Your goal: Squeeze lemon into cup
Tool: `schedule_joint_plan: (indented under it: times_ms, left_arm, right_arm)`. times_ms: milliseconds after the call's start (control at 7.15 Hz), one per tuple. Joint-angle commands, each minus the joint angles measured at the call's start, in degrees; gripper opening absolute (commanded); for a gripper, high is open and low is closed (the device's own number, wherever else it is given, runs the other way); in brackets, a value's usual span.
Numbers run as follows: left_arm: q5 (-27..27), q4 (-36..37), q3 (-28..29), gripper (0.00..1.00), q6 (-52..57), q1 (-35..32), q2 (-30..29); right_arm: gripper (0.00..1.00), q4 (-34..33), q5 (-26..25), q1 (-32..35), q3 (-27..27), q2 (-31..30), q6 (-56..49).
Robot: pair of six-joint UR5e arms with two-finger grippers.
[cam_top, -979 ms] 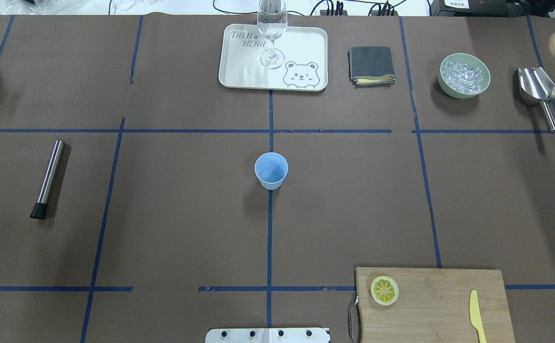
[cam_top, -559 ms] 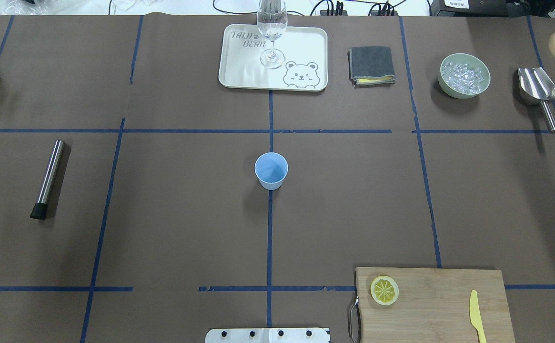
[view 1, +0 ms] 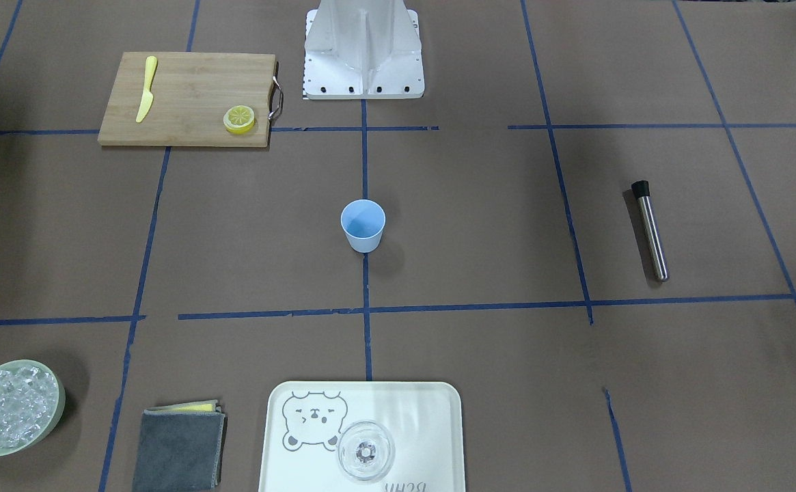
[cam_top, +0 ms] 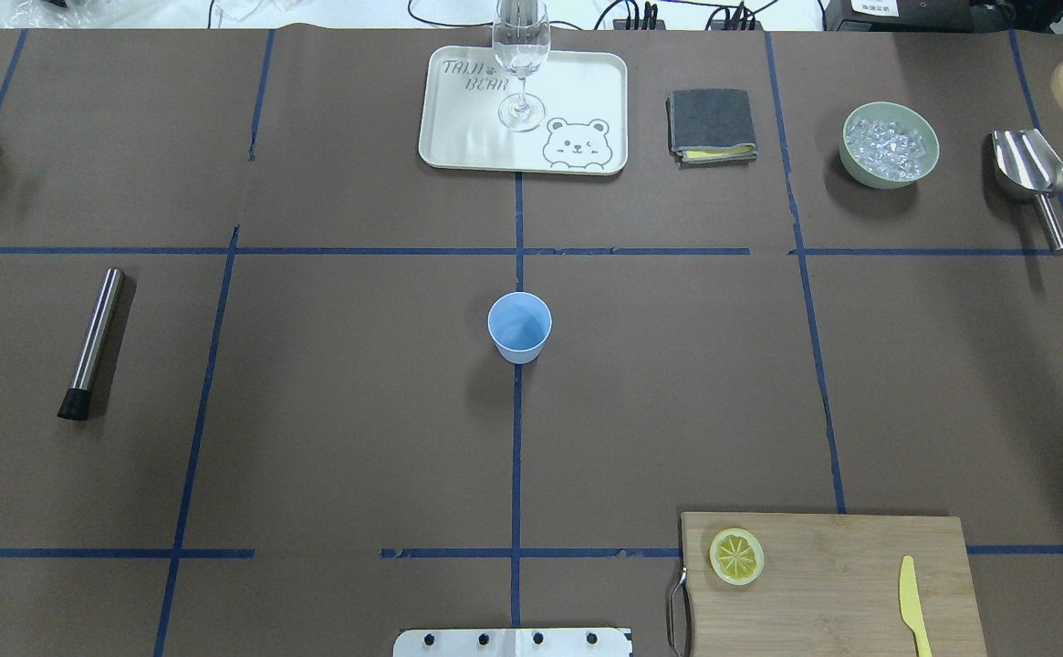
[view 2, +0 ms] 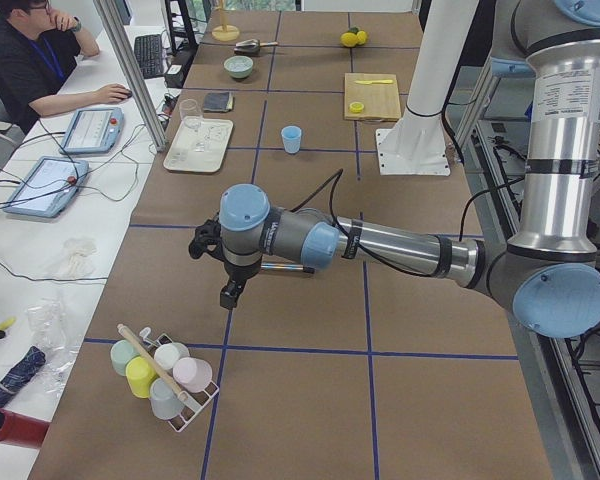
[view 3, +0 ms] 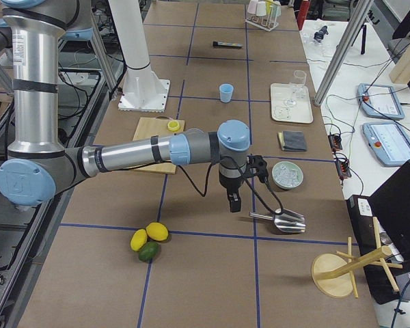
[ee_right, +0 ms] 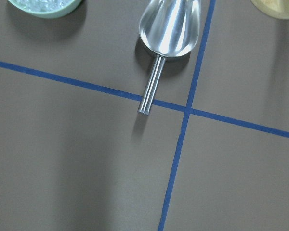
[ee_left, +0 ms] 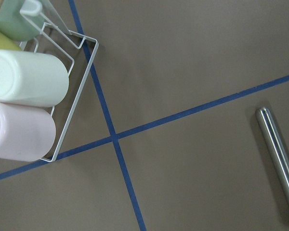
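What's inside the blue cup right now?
The cup shows only its bare blue bottom and walls, nothing inside; thin liquid could not be told. The lemon slice lies on the cutting board.

Standing at mid-table, well apart from everything else: the cup (cam_top: 519, 327). Lying on the cutting board (cam_top: 832, 602) at the near edge, off to the robot's right of the cup: the lemon slice (cam_top: 736, 556) at the board's inner end, the plastic knife (cam_top: 912, 602) toward its outer end. Sitting along the far edge, running rightward: the tray (cam_top: 458, 128) carrying the wine glass (cam_top: 520, 55), then the folded cloth (cam_top: 712, 123), the bowl of ice (cam_top: 887, 182), the scoop (cam_top: 1030, 169). Lying alone out on the left: the muddler (cam_top: 93, 339).
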Motion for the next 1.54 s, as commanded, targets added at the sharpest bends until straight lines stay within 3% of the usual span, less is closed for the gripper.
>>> schedule_joint_plan:
  times_ms: [0,280,419,559,839,979,1258,1398]
  left_arm:
    - [-0.11,-7.59,1.33,1.0,-0.08,-0.41,-0.94]
    - [0.06,-15.97,2.4,1.0,-0.78,-0.41,2.13]
    - [0.06,-16.08,2.5,1.0,-0.69,-0.5,3.01]
    - [0.06,-16.08,2.5,1.0,-0.69,-0.5,3.89]
    - [0.06,-16.08,2.5,1.0,-0.6,-0.5,3.9]
    - [0.06,-16.17,2.5,1.0,-0.6,-0.5,3.9]
    - [0.06,-16.17,2.5,1.0,-0.6,-0.5,3.99]
    - [0.06,-16.17,2.5,1.0,-0.69,-0.5,3.99]
  right_arm:
    - [1.0,1.07,3.72,-0.05,2.97,0.93,0.2]
    - [1.0,1.42,3.47,-5.72,8.14,1.45,3.5]
    - [1.0,9.6,3.29,-9.5,8.52,1.45,6.84]
    - [1.0,18.47,2.86,-15.37,8.69,1.54,22.89]
    - [1.0,27.14,2.42,-25.84,10.61,1.63,42.04]
    - [1.0,27.26,-5.07,-32.33,13.41,1.45,47.51]
    - [1.0,27.0,-24.38,-51.36,18.08,1.62,62.08]
    - [1.0,26.39,-30.14,-58.16,18.36,2.32,65.47]
